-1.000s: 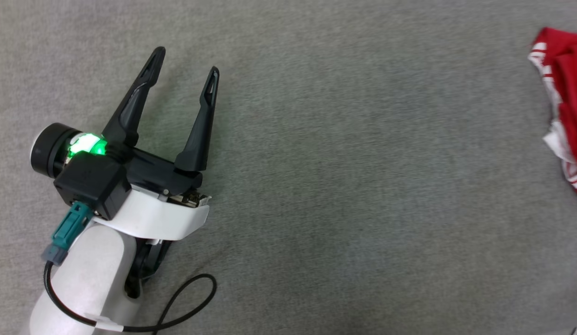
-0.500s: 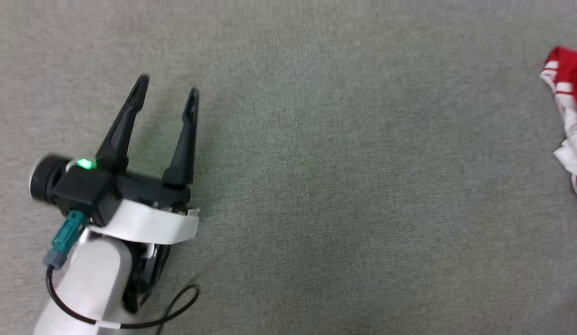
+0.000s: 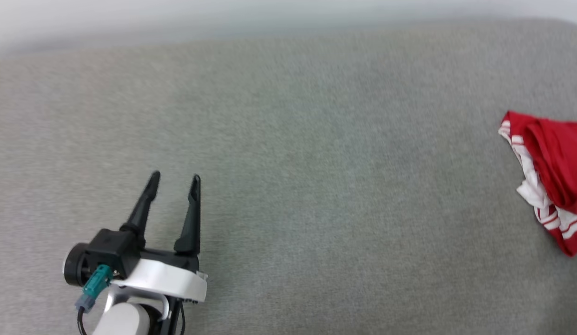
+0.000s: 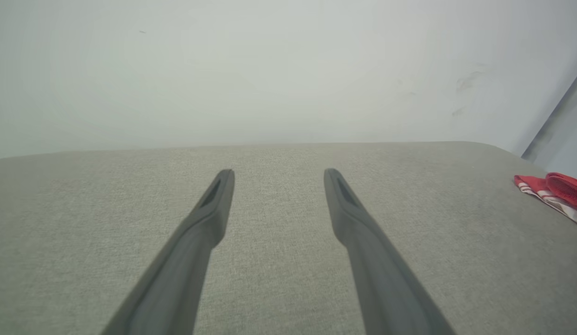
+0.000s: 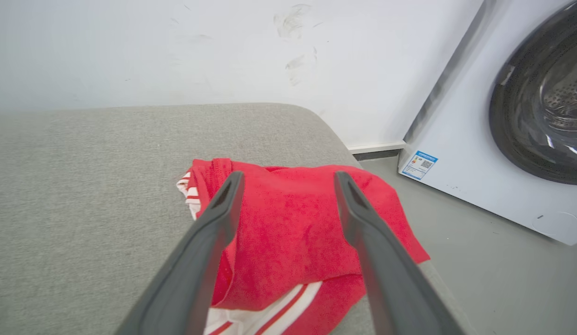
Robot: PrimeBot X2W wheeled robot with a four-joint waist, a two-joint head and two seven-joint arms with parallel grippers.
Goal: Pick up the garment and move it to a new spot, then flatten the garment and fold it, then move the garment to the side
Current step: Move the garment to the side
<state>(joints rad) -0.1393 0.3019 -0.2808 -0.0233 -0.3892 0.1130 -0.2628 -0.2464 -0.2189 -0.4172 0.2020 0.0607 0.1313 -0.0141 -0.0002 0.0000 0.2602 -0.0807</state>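
At the lower left of the head view, the left end effector (image 3: 175,177) hovers over a grey fabric-covered worktop (image 3: 316,186), its two dark fingers apart and holding nothing. A wide stretch of bare fabric separates it from the garment (image 3: 553,163), which lies crumpled well away at the worktop's right end, red with white striped trim, partly cut off by the picture's edge. In the right wrist view, the right end effector (image 5: 288,175) points at that red heap with its fingers spread. The cloth shows between and beyond them, but contact cannot be judged. A white washing machine (image 5: 502,139) stands on the floor to the right.

Compared with half a second ago, the head camera has tilted up. The worktop's far edge and a pale wall (image 3: 269,14) now show along the top, the left end effector sits lower in the picture, and more of the garment is in view.
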